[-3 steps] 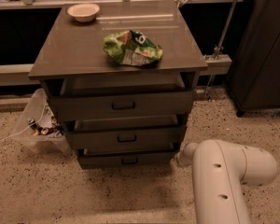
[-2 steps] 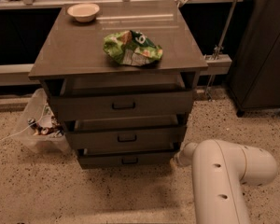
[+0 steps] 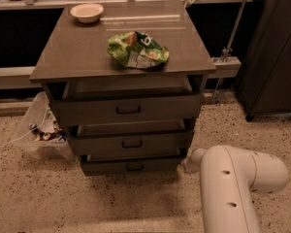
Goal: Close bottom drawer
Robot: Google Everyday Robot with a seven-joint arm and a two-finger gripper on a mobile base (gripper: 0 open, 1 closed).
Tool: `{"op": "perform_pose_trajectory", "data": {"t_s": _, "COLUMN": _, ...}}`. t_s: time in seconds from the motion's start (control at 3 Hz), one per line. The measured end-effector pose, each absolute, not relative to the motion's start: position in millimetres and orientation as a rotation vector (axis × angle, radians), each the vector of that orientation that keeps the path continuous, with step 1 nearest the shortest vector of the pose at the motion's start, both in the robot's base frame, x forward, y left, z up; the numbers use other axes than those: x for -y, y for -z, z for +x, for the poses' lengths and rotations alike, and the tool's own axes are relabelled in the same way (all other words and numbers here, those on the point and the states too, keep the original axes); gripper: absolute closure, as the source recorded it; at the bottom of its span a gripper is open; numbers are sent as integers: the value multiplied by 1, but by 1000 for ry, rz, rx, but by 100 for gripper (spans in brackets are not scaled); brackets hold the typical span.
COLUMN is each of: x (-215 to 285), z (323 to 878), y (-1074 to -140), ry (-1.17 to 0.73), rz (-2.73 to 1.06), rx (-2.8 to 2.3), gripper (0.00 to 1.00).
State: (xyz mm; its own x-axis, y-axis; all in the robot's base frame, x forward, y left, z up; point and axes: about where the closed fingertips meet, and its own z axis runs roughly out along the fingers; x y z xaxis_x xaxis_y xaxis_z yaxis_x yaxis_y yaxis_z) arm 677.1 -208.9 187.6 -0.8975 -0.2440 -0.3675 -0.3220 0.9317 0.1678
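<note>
The bottom drawer point(image 3: 111, 167) is the lowest, shallowest front of the grey-brown cabinet, with a small dark handle point(image 3: 134, 167). It stands slightly pulled out, and a pale strip of its inside shows above the front. The two taller drawers above it also stand slightly out. My white arm point(image 3: 233, 178) comes in from the lower right. My gripper point(image 3: 186, 164) is at the right end of the bottom drawer's front, low near the floor, mostly hidden by the arm's end.
A green snack bag point(image 3: 137, 50) and a pale bowl point(image 3: 87, 12) lie on the cabinet top point(image 3: 77, 57). A clear plastic bin of clutter point(image 3: 39, 130) stands left of the cabinet. A dark cabinet point(image 3: 276, 47) stands at the right. The floor is speckled.
</note>
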Motion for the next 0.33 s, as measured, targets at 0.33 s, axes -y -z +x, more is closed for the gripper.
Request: {"op": "perform_pose_trajectory", "data": {"t_s": 0.33, "x": 209, "z": 677, "y": -188, "ry": -320, "rz": -415, "rx": -2745, "gripper": 35}}
